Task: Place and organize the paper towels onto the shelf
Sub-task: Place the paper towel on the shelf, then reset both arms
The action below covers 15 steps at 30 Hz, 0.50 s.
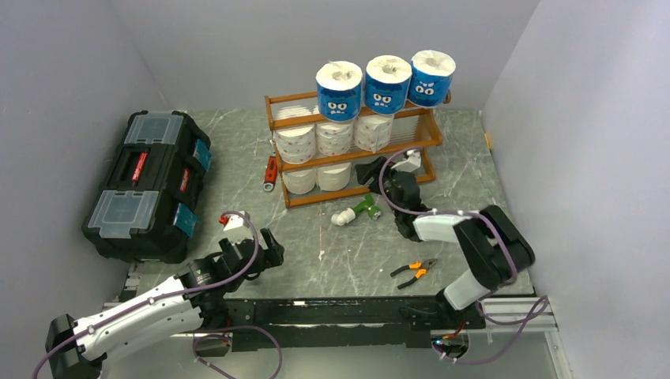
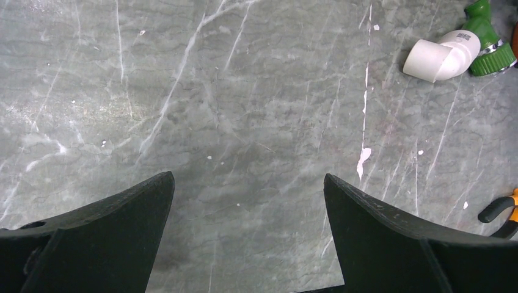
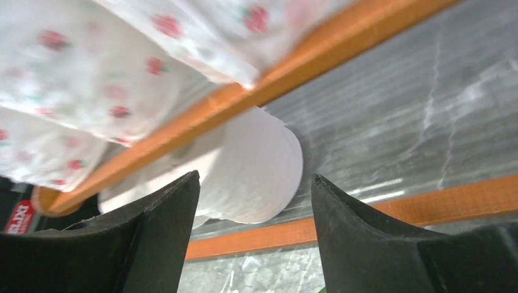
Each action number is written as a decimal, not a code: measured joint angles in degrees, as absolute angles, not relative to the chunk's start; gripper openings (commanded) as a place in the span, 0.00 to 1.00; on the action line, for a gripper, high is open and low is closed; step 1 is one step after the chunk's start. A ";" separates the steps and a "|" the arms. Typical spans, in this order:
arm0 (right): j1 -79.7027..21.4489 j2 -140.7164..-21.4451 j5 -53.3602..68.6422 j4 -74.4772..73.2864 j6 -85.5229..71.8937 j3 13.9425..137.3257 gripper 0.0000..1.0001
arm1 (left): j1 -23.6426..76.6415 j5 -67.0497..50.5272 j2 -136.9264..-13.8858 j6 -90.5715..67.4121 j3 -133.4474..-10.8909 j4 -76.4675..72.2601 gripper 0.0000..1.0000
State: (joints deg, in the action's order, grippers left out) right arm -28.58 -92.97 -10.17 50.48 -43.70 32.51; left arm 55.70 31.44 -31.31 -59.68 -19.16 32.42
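Fingers [image 3: 153,244] of right gripper [image 1: 371,170] apart, empty, at shelf [image 1: 340,158] bottom tier, right end.
All rolls [image 1: 335,136] look shelved; white roll [image 3: 256,165] just ahead. Left gripper [image 2: 247,180] spread, well front-left of shelf. Probably tidying; next: straighten roll, avoid rail.

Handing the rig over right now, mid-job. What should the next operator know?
Left gripper: open, empty, over bare table.
Right gripper: open, empty, facing the bottom tier.
Shelf: three blue rolls on top, three middle-tier white rolls, two bottom-tier white rolls with space to their right.
Done: eight rolls shelved.
Left: no loose roll in view; probably just back the right arm out and check the rows.
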 measured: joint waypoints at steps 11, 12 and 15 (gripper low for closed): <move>-32.99 -64.23 -10.48 31.05 -32.51 25.30 0.73 | 55.70 33.30 -33.52 -59.68 -20.53 34.35 0.99; -33.98 -61.12 -10.74 28.80 -31.55 24.03 0.73 | 55.70 33.39 -34.06 -59.66 -20.88 34.48 0.99; -35.20 -53.32 -11.92 22.26 -29.87 21.45 0.74 | 55.70 33.89 -35.73 -59.51 -21.63 34.33 0.99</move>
State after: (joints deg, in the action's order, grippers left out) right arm -35.20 -53.32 -11.92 22.26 -29.87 21.45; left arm 55.70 33.89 -35.73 -59.51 -21.63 34.33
